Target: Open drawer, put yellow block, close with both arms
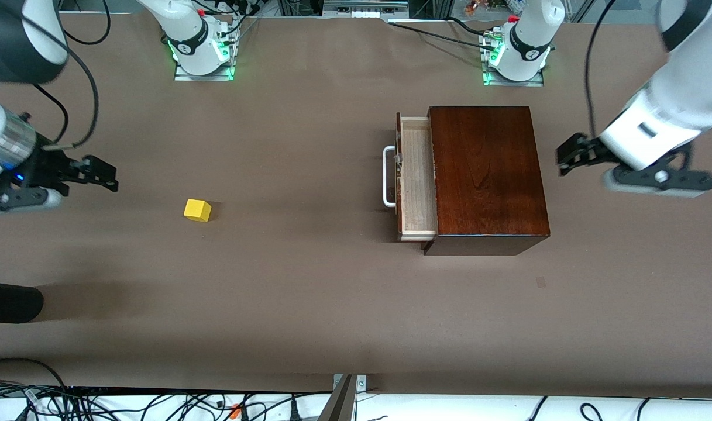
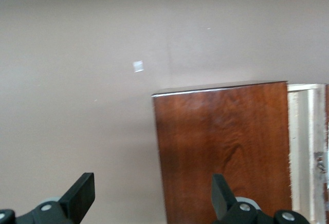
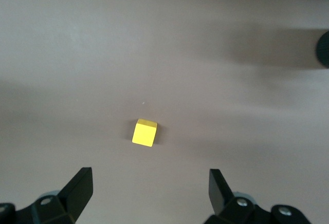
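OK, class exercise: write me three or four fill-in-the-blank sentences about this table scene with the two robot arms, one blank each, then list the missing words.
1. The drawer of the wooden box stands ____.
2. The yellow block lies on the ____, not in the drawer.
3. The right gripper, fingers open, hangs over the table near the block and holds ____.
4. The left gripper, fingers open, is at the left arm's end of the table, beside the wooden ____.

Missing words: open; table; nothing; box

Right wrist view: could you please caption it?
Open right gripper above the yellow block on the bare table.
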You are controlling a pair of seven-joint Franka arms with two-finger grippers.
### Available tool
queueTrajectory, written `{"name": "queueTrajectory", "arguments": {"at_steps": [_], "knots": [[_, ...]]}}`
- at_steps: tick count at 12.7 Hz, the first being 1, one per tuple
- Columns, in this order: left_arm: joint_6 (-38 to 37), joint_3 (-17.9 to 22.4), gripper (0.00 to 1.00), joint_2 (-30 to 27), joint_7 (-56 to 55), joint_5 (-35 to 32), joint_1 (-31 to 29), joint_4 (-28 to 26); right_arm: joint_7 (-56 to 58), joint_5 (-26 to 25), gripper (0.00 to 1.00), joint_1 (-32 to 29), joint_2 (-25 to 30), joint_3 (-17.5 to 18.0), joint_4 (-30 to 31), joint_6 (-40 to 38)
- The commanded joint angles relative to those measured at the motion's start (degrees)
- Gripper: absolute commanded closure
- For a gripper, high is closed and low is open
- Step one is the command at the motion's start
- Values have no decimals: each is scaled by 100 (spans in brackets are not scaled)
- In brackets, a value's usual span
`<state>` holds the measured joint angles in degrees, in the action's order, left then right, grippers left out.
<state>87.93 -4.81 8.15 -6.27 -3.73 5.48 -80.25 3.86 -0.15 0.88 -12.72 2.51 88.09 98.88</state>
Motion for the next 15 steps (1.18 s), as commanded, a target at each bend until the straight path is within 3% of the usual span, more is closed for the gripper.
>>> {"name": "queueTrajectory", "arguments": {"at_steps": [1, 3, 5, 10, 13, 15], "knots": [[635, 340, 0, -910, 327, 214, -21, -1297, 124, 41, 0, -9, -431, 39, 172, 200], [1172, 542, 0, -1297, 618, 259, -12, -1948, -17, 50, 0, 17, -529, 48, 759, 971], [701, 552, 0, -1141, 566, 267, -21, -1723, -507, 50, 0, 35, -547, 66, 1514, 1938], [724, 543, 0, -1070, 566, 267, -21, -1652, -1308, 50, 0, 202, -688, 92, 3062, 3855], [708, 578, 0, -702, 610, 827, -195, -1406, -1459, 50, 0, 299, -845, 92, 3451, 4393], [655, 543, 0, -622, 627, 839, -240, -1318, -1450, 50, 0, 299, -925, 92, 3705, 4788]]}}
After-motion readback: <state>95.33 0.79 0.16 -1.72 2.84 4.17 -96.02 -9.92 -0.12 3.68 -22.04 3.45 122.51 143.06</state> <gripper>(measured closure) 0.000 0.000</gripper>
